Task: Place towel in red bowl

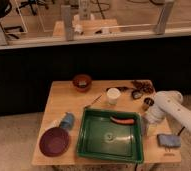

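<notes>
**Towel lies at the table's near right, red bowl at the near left**

Nearest the camera on the wooden table (64,100), the red bowl (54,141) sits at the front left corner, its dark red inside open to view. At the front right corner lies the blue towel (168,140), folded flat on the wood, well apart from the bowl. Between them stands a green tray (89,142). In the tray, an orange-red long item (122,120) rests against the far wall, and a small pale spot (110,135) shows near the middle of the floor; what it is cannot be told.

Just behind the red bowl lies a bluish item (66,120), close to the tray's left wall. On the right, the white arm (176,110) comes in over the towel and bends down, so the pincer (145,122) hangs just beside the tray's right rim, above and left of the towel. Whether the pincer is released or clenched cannot be told.

Further back stand a white cup (113,95), a thin utensil (94,101) to its left and a small dark can (148,102) near the arm. At the far edge sit a brown bowl (82,82), its contents unclear, and a dark clutter (140,89).
</notes>
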### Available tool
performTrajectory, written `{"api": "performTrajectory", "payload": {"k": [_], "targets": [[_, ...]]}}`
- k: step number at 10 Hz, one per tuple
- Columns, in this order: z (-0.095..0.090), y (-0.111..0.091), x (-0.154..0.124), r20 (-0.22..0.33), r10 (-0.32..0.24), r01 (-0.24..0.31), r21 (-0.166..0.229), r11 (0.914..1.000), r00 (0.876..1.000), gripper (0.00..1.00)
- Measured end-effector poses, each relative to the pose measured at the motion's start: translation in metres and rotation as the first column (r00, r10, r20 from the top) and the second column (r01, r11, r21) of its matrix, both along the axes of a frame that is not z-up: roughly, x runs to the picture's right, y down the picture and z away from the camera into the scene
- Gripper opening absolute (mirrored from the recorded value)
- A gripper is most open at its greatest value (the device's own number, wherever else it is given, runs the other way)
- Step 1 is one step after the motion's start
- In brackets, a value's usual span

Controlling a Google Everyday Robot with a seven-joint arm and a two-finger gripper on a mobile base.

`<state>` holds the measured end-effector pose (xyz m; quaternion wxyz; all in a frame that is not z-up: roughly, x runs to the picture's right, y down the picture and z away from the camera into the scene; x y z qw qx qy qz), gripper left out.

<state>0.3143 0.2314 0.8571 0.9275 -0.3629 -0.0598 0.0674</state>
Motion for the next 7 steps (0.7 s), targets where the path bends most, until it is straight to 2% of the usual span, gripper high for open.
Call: {"api": "performTrajectory", "payload": {"k": [5, 6, 7], "targets": [[-0.0041, -0.0074, -0.0027, 0.003, -0.005, 0.005, 0.001, 1.0000, 1.000, 0.07], [-0.0061, -0.0046, -0.0031, 0.005, -0.005, 0.005, -0.007, 1.0000, 1.000, 0.01], [-0.0060, -0.0042, -0.0030, 0.004, -0.007, 0.007, -0.009, 0.9999, 1.000, 0.00]]}}
